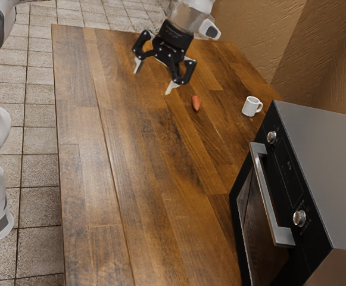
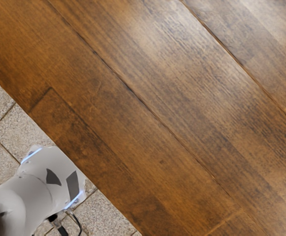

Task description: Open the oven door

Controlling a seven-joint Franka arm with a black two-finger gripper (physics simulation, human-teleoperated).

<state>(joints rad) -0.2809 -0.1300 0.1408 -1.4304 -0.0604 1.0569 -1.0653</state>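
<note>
While the one gripper (image 1: 155, 77) hangs above the table (image 1: 77, 161), its two fingers spread, one oven (image 1: 324, 143) stands at the exterior view's lower right — one oven door (image 1: 257, 229), two knobs — near one white mug (image 1: 251, 106) and one orange-red item (image 1: 196, 103).

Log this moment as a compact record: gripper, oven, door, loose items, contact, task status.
gripper: open, above the table, jaws spread with nothing between them
oven: at the table's edge on the exterior view's right, two knobs on its front
door: looks shut, with a bar handle
loose items: white mug, upright near the oven; small orange-brown item, between mug and gripper
contact: none seen between gripper and handle
task status: door not yet opened
</note>
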